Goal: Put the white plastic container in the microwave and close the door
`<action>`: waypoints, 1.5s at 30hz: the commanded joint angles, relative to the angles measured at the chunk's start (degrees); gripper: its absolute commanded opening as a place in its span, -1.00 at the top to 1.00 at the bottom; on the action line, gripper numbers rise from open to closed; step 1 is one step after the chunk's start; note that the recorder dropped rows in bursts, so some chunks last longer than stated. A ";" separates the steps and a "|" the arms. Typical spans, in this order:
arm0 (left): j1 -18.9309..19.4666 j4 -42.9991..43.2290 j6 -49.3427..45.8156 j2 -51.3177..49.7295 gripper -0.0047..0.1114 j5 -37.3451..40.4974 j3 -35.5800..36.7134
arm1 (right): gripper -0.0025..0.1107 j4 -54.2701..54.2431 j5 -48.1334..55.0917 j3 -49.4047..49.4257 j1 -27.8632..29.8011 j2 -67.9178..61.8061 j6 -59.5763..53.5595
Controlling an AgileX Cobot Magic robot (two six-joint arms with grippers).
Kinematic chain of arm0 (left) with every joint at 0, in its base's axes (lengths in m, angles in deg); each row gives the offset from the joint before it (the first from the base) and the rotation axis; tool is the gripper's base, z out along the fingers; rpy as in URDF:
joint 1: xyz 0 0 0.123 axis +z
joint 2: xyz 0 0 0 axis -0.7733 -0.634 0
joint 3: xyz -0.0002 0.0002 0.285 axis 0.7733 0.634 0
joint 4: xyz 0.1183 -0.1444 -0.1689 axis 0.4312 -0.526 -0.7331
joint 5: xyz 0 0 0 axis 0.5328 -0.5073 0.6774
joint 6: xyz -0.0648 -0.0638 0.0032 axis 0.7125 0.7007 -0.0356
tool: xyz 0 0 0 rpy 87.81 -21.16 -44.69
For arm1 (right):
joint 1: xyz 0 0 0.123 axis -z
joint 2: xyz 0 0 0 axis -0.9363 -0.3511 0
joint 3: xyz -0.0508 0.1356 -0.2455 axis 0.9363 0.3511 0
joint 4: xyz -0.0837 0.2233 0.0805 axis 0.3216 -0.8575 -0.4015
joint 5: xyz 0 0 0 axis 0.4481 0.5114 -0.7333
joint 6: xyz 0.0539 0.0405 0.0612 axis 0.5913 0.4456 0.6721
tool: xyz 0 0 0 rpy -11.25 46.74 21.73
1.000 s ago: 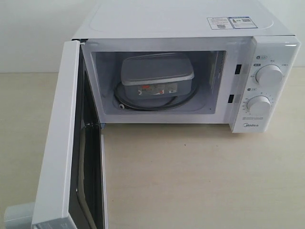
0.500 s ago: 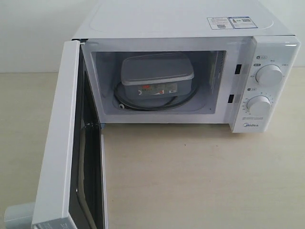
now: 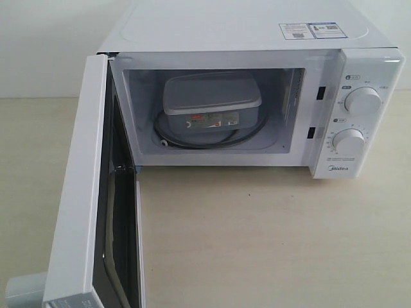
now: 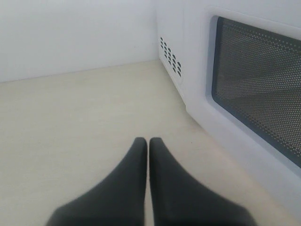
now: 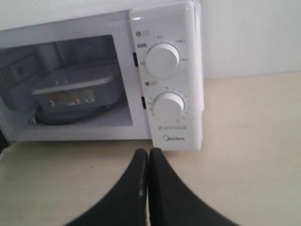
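Note:
The white plastic container (image 3: 210,102) sits on the glass turntable inside the microwave (image 3: 257,38), lid on, label facing out; it also shows in the right wrist view (image 5: 75,92). The door (image 3: 87,192) stands wide open toward the front left, its black inner face showing. Its dark window (image 4: 258,89) fills the side of the left wrist view. My left gripper (image 4: 148,141) is shut and empty over the table, outside the door. My right gripper (image 5: 149,152) is shut and empty in front of the dial panel (image 5: 167,80). Neither gripper shows in the exterior view.
A beige table (image 3: 270,237) spreads in front of the microwave. A grey-white handle peeks in at the lower left corner, beside the door's outer face. A white wall (image 4: 75,33) stands behind.

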 commanded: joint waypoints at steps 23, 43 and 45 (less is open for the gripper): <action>0.27 0.31 0.00 0.07 0.85 -0.01 0.23 | 0.96 22.28 6.27 0.00 0.25 0.48 17.32; 0.27 0.31 0.00 0.07 0.85 -0.01 0.23 | 0.96 22.28 6.27 0.00 0.25 0.48 17.32; 0.27 -4.69 0.94 0.07 0.85 -1.49 -3.19 | 0.96 22.28 6.27 0.00 0.25 0.48 17.32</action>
